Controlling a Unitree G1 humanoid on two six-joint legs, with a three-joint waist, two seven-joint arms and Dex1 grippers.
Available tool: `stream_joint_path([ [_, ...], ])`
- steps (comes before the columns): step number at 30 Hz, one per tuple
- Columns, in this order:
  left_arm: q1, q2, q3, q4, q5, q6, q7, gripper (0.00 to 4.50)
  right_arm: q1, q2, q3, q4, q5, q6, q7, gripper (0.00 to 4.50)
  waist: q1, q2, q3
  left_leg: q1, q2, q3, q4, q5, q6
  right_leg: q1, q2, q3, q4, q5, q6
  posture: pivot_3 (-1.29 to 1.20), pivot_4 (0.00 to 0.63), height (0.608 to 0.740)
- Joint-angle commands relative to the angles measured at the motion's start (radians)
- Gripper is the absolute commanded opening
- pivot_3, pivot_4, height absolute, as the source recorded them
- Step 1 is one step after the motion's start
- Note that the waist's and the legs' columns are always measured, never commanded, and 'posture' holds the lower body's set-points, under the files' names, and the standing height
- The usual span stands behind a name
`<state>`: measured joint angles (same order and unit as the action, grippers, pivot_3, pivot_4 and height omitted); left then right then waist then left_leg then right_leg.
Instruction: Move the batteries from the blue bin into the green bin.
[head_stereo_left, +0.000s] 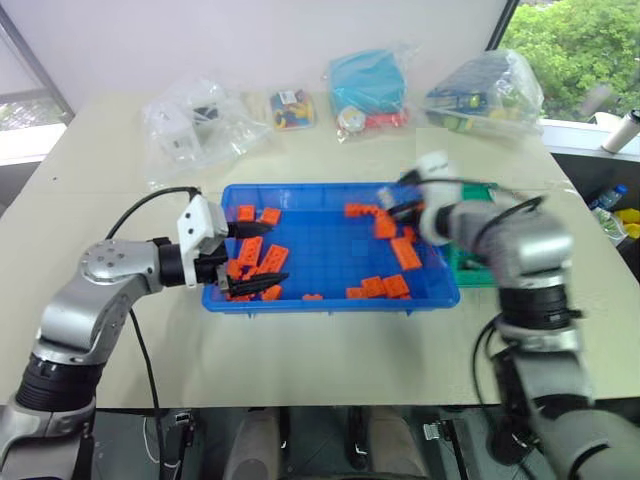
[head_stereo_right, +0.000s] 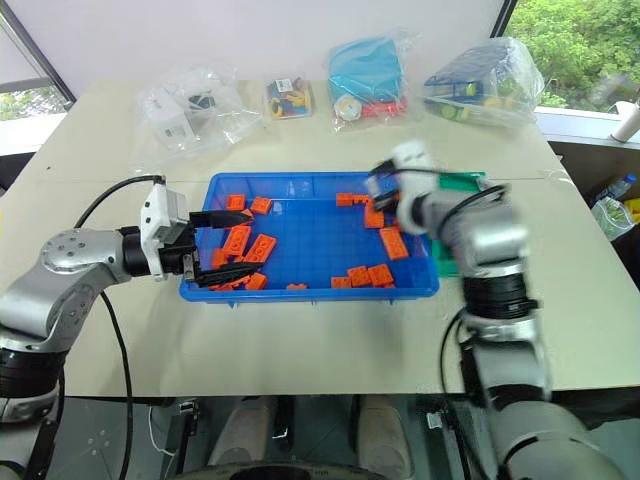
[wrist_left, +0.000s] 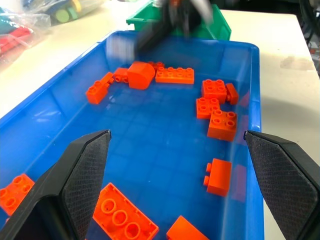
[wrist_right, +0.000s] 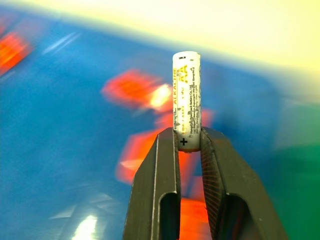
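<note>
The right gripper (wrist_right: 188, 145) had its two black fingers pinched tight on a single white AA battery (wrist_right: 186, 97), gripping it near the plus end so that most of the cell stood clear above the tips; that low hold looked chosen to let it drop cleanly once the fingers parted. In the head views that arm hung blurred over the right end of the blue bin (head_stereo_left: 330, 275), close to the green bin (head_stereo_right: 462, 184) that sat against the blue one's right-hand wall, near the table's right edge. I judged the carry to be partway along, the battery not yet above the green bin. The left gripper (head_stereo_left: 248, 256) rested at the blue bin's left end with its fingers spread wide and nothing between them, above the orange blocks (wrist_left: 174, 75), probably waiting there for its own turn to pick. I could make out no other battery among the blocks scattered across the bin floor. Several clear bags of oddments (head_stereo_left: 195, 125) lay along the table's far edge, well apart from the work.
</note>
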<state>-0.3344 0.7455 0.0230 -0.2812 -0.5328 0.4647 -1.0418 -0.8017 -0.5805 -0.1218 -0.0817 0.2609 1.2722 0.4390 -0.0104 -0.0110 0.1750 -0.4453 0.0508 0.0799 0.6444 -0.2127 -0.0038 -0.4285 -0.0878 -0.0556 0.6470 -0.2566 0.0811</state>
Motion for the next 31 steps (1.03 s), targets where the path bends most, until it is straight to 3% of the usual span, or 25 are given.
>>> stream_joint_path([
  [1, -0.003, -0.006, 0.015, 0.0, -0.001, -0.023, -0.005, 4.5, 0.051, -0.144, -0.049, -0.054, 0.028, 0.003, 0.072, 0.17, 0.0, 0.0, 0.0, 0.0, 0.0, 0.0, -0.001, 0.0, 0.0, 0.0, 0.0, 0.0, 0.0, 0.0, 0.0, 0.0, 0.15, 0.736],
  [6, -0.027, -0.014, 0.006, 0.033, 0.005, -0.033, -0.014, 4.5, 0.152, -0.21, -0.062, -0.094, 0.054, -0.002, 0.101, 0.17, -0.009, 0.0, 0.0, 0.002, 0.001, 0.001, -0.001, 0.0, 0.0, 0.0, 0.001, 0.001, 0.0, 0.0, 0.0, 0.0, 0.15, 0.736],
  [11, -0.091, -0.018, -0.001, 0.091, 0.012, -0.034, -0.03, 4.5, 0.235, -0.28, -0.033, -0.114, 0.036, -0.145, 0.157, 2.35, 0.001, 0.001, 0.001, 0.0, 0.001, 0.001, 0.001, 0.0, 0.0, 0.0, 0.001, 0.001, 0.0, 0.0, 0.0, 0.0, 0.15, 0.736],
  [16, -0.13, 0.003, 0.031, 0.155, 0.007, -0.025, -0.05, 4.5, 0.343, -0.422, -0.101, -0.09, 0.071, -0.439, 0.387, 2.35, 0.008, 0.0, 0.001, -0.001, -0.001, 0.001, 0.002, 0.0, 0.0, 0.0, 0.0, 0.001, -0.002, -0.001, 0.001, 0.0, 0.15, 0.736],
  [19, -0.148, 0.035, 0.066, 0.194, -0.002, -0.019, -0.066, 4.5, 0.487, -0.537, -0.183, -0.046, 0.091, -0.621, 0.609, 2.35, 0.015, 0.0, 0.001, 0.0, 0.0, 0.001, 0.002, 0.0, 0.0, 0.001, 0.0, 0.001, -0.002, -0.001, 0.001, 0.0, 0.15, 0.736],
  [22, -0.147, 0.091, 0.106, 0.228, -0.013, -0.011, -0.101, 4.5, 0.564, -0.609, -0.266, 0.07, 0.118, -0.721, 0.754, 2.35, 0.018, 0.0, 0.002, 0.0, 0.0, 0.001, 0.002, 0.0, 0.0, 0.001, 0.0, 0.0, -0.002, -0.001, 0.001, 0.0, 0.15, 0.736],
  [26, -0.139, 0.163, 0.157, 0.274, -0.022, -0.005, -0.146, 4.5, 0.587, -0.668, -0.299, 0.242, 0.115, -0.833, 0.874, 2.35, 0.016, 0.0, 0.002, 0.002, 0.0, 0.002, 0.003, 0.0, 0.0, 0.001, 0.0, 0.001, -0.002, -0.003, -0.002, 0.0, 0.15, 0.736],
  [31, -0.121, 0.22, 0.202, 0.303, -0.026, -0.003, -0.185, 4.5, 0.541, -0.669, -0.26, 0.367, 0.094, -0.905, 0.889, 2.35, 0.014, 0.0, 0.002, 0.002, 0.001, 0.002, 0.002, 0.0, 0.0, 0.001, 0.0, 0.001, -0.001, -0.003, -0.002, 0.0, 0.15, 0.736],
])
